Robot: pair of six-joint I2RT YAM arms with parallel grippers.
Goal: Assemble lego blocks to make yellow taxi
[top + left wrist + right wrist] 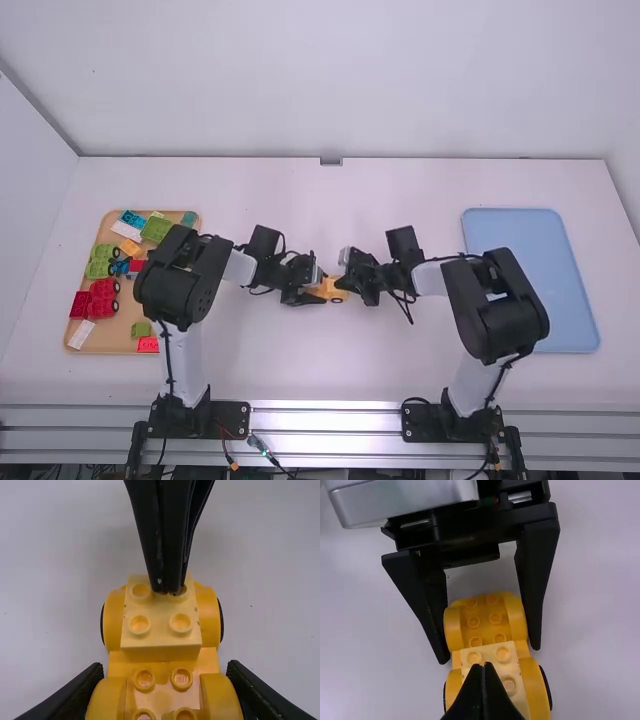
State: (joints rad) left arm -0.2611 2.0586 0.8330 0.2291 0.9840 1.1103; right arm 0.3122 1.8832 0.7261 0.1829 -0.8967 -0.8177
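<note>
Near the middle of the surface (330,370), the yellow car base (163,698) is held at one end by the left hand (165,690), its fingers closed on the two rounded flanks, presumably so that it cannot roll or twist under pressure. On the base's other end, between the wheel arches, a pale yellow block (160,635) is set. The right hand (484,672) is pressed together, pinching nothing, with its tips at the studs along the block's outer edge; it is probably being used as a blunt pusher (a sensible use of empty fingers). Whether the block is fully seated cannot be told. An uneven push could tip it, so the load may need to be spread across its studs. Spare blocks (103,300) are kept aside on the wooden tray (110,335).
</note>
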